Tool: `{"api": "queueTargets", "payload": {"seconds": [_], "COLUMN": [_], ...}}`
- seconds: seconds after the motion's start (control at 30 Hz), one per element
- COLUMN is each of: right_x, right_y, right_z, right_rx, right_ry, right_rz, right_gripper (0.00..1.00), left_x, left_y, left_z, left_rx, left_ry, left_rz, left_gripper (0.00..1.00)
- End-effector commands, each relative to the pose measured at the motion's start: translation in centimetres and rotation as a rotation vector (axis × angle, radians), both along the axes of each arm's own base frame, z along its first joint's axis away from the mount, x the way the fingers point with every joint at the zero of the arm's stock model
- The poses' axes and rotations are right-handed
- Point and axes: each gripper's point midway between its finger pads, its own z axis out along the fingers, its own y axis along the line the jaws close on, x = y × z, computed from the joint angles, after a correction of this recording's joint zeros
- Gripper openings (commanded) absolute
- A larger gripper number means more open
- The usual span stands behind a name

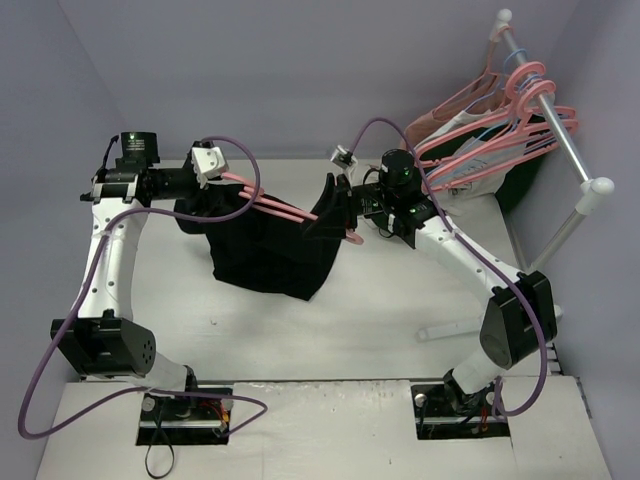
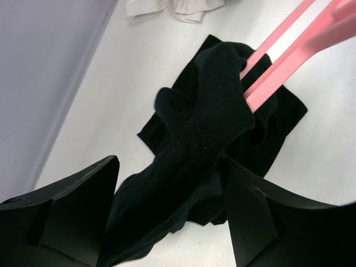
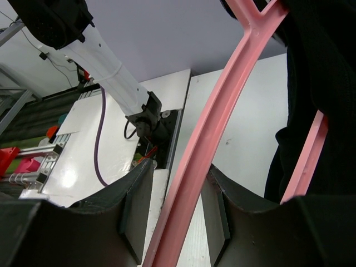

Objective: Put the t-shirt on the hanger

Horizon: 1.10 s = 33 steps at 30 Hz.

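We see the t-shirt [image 1: 265,250] hanging in mid-air over the middle of the counter [image 1: 350,330], nearer the far edge, with its lower part draping down toward the surface. The hanger [image 1: 285,210] runs through it roughly level, from near the left arm over to the right arm.

Right gripper [image 3: 179,172]: fingers narrow, clamped on one pink bar of the hanger. We judge it holds that end so the frame stays steady while fabric is worked over it.

Left gripper [image 2: 169,167]: fingers fairly wide, with a thick bunch of black fabric filling the gap, so we read it as still closing to grip the t-shirt. It sits right by the hanger's other end, probably to pull the cloth along the bars.

From the left wrist view the pink bars go into a fold of the shirt. We cannot tell whether that is the neck hole or a sleeve.

The task is partly done, we judge: the shirt is threaded on but bunched, not spread over both shoulders.

Spare hangers [image 1: 500,125] hang on the rail [image 1: 560,140] at the far right corner, and pale clothes [image 2: 172,8] lie by the far edge.
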Motion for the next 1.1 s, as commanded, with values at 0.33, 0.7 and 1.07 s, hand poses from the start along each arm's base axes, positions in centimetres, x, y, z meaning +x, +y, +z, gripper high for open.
{"api": "queueTargets", "payload": {"seconds": [0.33,0.7,1.07], "right_x": [-0.2,6.0,12.5], "right_y": [-0.4,-4.1,-11.0], "right_z": [4.9,3.8,10.4], "right_rx": [0.095,0.061,0.163], "right_ry": [-0.174,-0.039,-0.083], "right_rz": [0.040,-0.224,-0.671], "right_gripper": [0.00,0.59,0.82], "left_x": [-1.4,-2.6,-0.1], "left_y": [-1.6,-1.2,1.3], "left_z": [1.3,2.5,2.2], "left_rx": [-0.089,-0.098,-0.091], "left_ry": [-0.037,-0.059,0.018], "left_rz": [-0.101,-0.082,0.159], "left_gripper": [0.00,0.00,0.00]}}
